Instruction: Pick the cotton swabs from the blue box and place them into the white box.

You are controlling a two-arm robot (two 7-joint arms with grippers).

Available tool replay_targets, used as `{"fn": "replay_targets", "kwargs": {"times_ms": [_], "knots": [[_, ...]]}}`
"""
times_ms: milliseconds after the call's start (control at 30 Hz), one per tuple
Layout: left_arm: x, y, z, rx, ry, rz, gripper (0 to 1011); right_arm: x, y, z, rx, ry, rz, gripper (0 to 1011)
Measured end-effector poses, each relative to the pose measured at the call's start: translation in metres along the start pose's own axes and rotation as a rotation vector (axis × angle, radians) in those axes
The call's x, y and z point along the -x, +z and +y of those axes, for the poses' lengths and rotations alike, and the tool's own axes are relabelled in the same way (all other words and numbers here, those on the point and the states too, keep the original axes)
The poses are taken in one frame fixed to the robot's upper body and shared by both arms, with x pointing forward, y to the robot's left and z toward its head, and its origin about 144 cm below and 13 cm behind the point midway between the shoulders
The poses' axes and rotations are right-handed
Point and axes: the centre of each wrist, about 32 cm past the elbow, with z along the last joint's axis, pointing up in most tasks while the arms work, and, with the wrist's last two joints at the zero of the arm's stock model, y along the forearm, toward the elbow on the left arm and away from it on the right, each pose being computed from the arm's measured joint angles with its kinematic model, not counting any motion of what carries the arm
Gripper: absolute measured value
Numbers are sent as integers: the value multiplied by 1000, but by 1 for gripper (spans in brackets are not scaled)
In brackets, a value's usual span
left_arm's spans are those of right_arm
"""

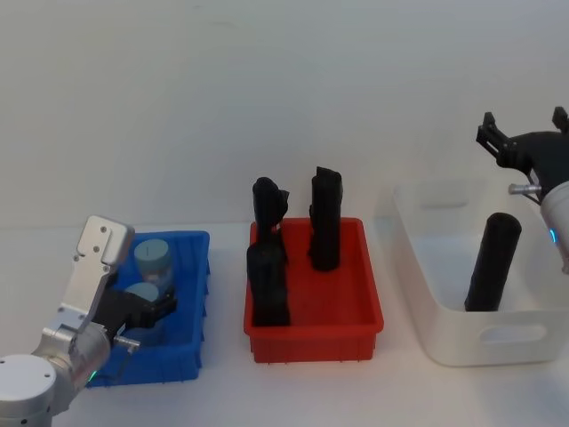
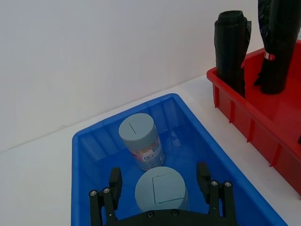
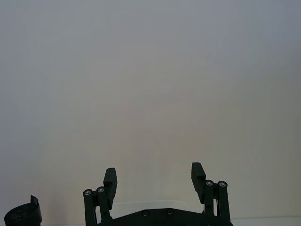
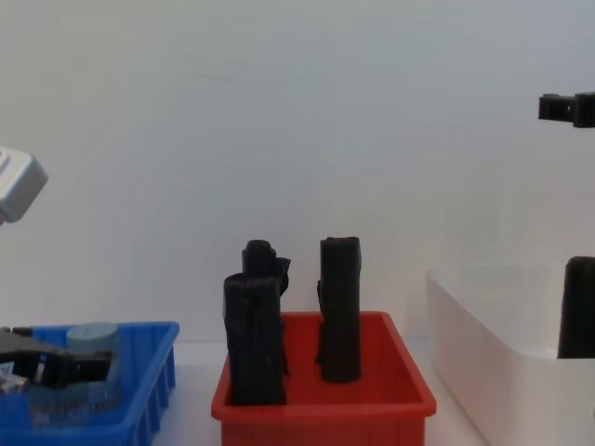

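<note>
Two cotton swabs jars with grey-blue lids stand in the blue box [image 1: 191,307] at the left. The far jar [image 1: 153,259] [image 2: 140,139] stands free. The near jar [image 1: 142,296] [image 2: 161,189] sits between the fingers of my left gripper [image 1: 149,310] [image 2: 159,175], which is open around it with a small gap on each side. My right gripper [image 1: 524,135] [image 3: 154,175] hangs open and empty, high over the white box [image 1: 444,342] at the right. In the chest view the left gripper [image 4: 56,367] is low inside the blue box [image 4: 153,372].
A red box [image 1: 369,302] between the two bins holds three upright black rolls [image 1: 325,218]. One more black roll [image 1: 492,262] leans inside the white box. Bare white tabletop lies in front of the bins and a plain wall stands behind.
</note>
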Motion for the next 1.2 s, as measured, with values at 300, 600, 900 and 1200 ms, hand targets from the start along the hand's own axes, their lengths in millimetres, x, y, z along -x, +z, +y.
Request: {"fn": "replay_targets", "kwargs": {"times_ms": [300,600,900,1200], "knots": [[-5,-2,-3,-32,6,3,1002,0,0,0,0,0,0,1001],[-11,-5,-5,-64,-3,8,1002,0,0,0,0,0,0,1001],[-15,-8,-11,-86,-43,20,1003,0,0,0,0,0,0,1001],[-15,-10,-15,-97,-56,26,1002,0,0,0,0,0,0,1001]]}}
